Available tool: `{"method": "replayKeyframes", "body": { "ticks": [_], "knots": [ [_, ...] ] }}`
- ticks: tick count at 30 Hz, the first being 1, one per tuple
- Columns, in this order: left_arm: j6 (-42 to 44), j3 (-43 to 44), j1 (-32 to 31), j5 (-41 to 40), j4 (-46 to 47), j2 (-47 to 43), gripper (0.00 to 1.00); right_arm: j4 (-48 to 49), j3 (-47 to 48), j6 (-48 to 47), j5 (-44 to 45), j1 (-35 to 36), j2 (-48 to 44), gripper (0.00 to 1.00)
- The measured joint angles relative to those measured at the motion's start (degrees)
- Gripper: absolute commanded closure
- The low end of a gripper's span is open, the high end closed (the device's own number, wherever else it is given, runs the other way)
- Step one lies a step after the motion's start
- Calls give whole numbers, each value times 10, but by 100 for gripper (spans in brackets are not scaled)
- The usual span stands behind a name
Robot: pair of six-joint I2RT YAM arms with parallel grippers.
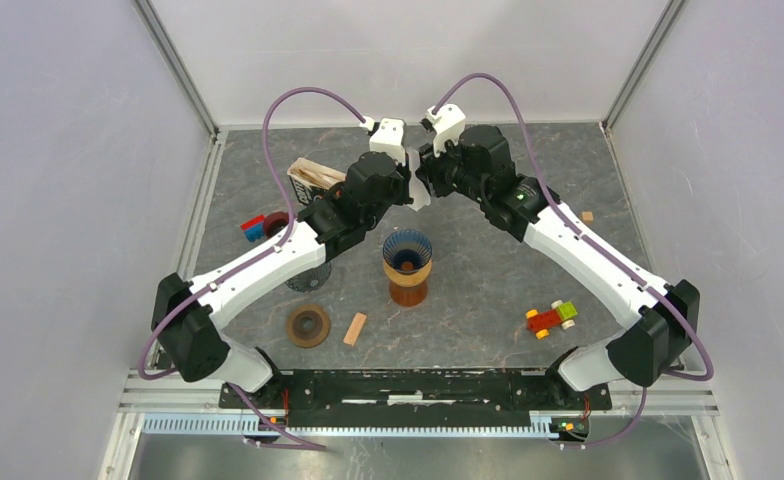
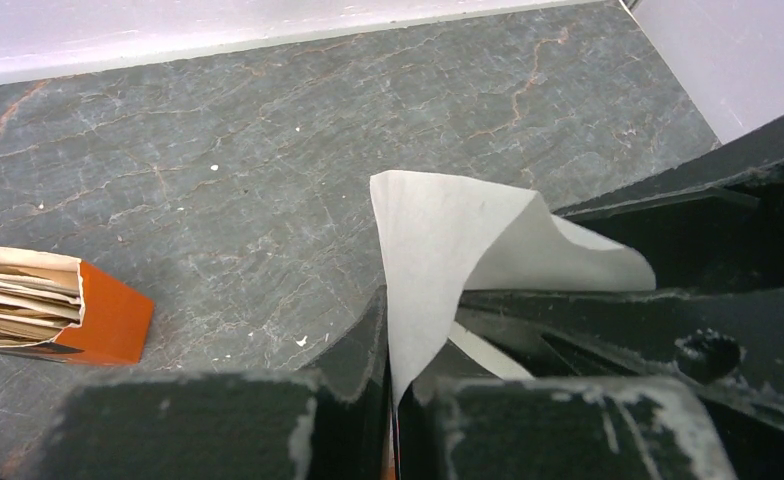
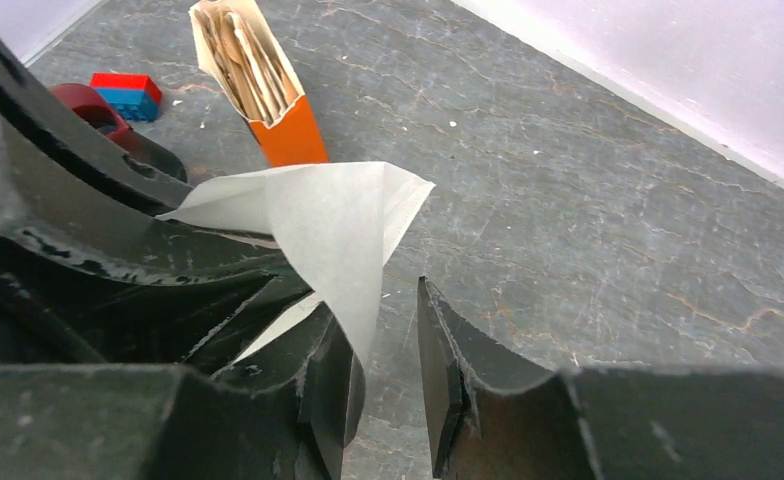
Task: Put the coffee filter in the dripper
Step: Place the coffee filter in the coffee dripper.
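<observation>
Left claw [image 2: 396, 395]: clamped together on a fold of the coffee filter [image 2: 438, 240]
Right claw [image 3: 388, 370]: jaws apart, paper brushing one finger, ungripped
Dripper [image 1: 407, 252]: below both claws, toward the bases, unlined
Risk: thin paper may tear if both pull; letting go here drops it on the surface [image 2: 218, 150]

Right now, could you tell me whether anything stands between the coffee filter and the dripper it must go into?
Nothing visible does. The coffee filter is pinched by the left gripper at the back; the dripper stands open-topped nearer the bases, with only bare table between. The right gripper has open fingers around the filter's edge.
</observation>
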Motion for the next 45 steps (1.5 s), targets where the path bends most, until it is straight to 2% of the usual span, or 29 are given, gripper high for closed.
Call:
{"method": "replayKeyframes", "body": {
  "ticks": [3, 10, 13, 32, 45],
  "knots": [
    [0, 0, 0, 0, 0, 0, 93, 0, 0, -8, 12, 1, 0, 65],
    [0, 0, 0, 0, 0, -1, 95, 0, 0, -18, 19, 8, 0, 73],
    [0, -2, 0, 0, 1, -3, 98, 0, 0, -22, 25, 11, 0, 74],
    [5, -26, 0, 0, 19, -21, 98, 0, 0, -60, 66, 14, 0, 76],
    [34, -46, 10, 23, 35, -30, 98, 2, -3, -65, 41, 14, -6, 76]
  ]
}}
